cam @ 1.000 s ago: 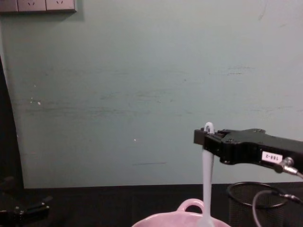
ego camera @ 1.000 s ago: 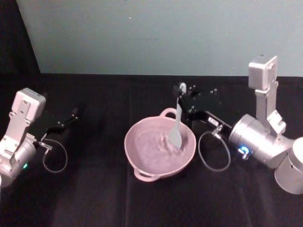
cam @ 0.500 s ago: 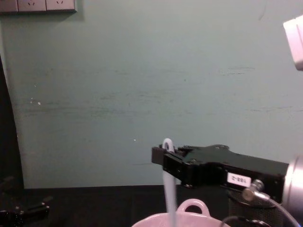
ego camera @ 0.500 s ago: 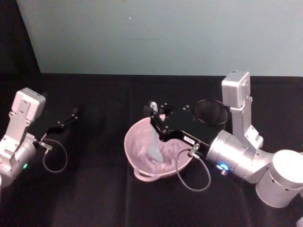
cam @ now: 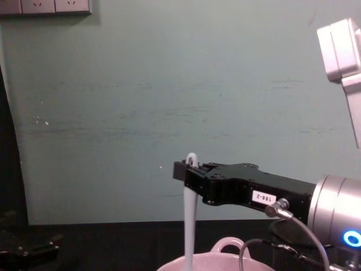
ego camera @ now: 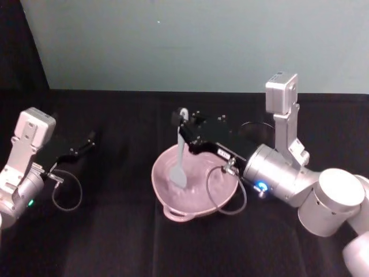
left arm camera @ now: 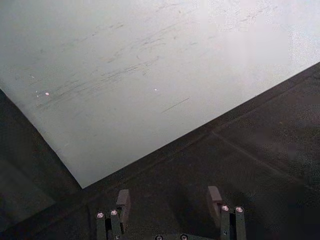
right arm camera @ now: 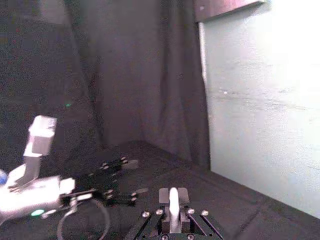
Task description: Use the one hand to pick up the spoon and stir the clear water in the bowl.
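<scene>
Two end effectors are in sight, with one spoon, one bowl and one mesh cup.

The right end effector (ego camera: 180,124) reaches in from the right, above the far-left part of the bowl (ego camera: 199,208). Its fingers are closed tight on the upper handle of the spoon (ego camera: 180,153), just below the hole at the handle's end. In the right wrist view the white handle (right arm camera: 173,202) is pinched between the two fingers (right arm camera: 164,195), with no gap either side. The spoon hangs nearly upright. Its flat scoop points down, inside the bowl and towards the bowl's left side. The water itself cannot be made out, so whether the scoop is wet I cannot tell.

From the chest the right end effector (cam: 183,169) lies level, and the spoon (cam: 190,226) drops straight from its tip to the pink rim (cam: 220,262). One loop handle stands on the rim there. In the head view another loop sits on the near-left rim, which makes two. One grey cable loop (ego camera: 226,196) hangs from the right wrist over the bowl's right half.

The bowl rests on the black counter (ego camera: 115,242), about mid-way across. The mesh cup (ego camera: 256,130) stands behind it to the right, partly hidden by the right arm.

The left end effector (ego camera: 89,139) lies low at the counter's left, well apart from the bowl. Its two fingers (left arm camera: 122,202) are spread wide and hold nothing.
</scene>
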Tool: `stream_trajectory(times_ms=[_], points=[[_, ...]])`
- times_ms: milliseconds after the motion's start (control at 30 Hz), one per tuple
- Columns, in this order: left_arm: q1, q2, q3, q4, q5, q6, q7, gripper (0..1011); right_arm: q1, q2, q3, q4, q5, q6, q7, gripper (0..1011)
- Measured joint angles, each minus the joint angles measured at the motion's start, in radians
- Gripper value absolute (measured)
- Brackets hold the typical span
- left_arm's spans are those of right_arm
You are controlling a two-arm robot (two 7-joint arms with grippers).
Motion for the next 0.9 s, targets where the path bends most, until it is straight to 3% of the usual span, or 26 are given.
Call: stream_trajectory(times_ms=[233,400,900], points=[[0.0,0.0,0.0,0.0,0.0,0.0,0.0,1011,0.046,-0.026,0.043,0.105,0.018,-0.034,-0.022,108],[0.0,0.0,0.0,0.0,0.0,0.0,0.0,1011,0.049,-0.016,0.067,0.119,0.013,-0.035,-0.044,108],[0.0,0.0,0.0,0.0,0.0,0.0,0.0,1011,-0.028,0.054,0.099,-0.016,-0.014,0.005,-0.059,109]])
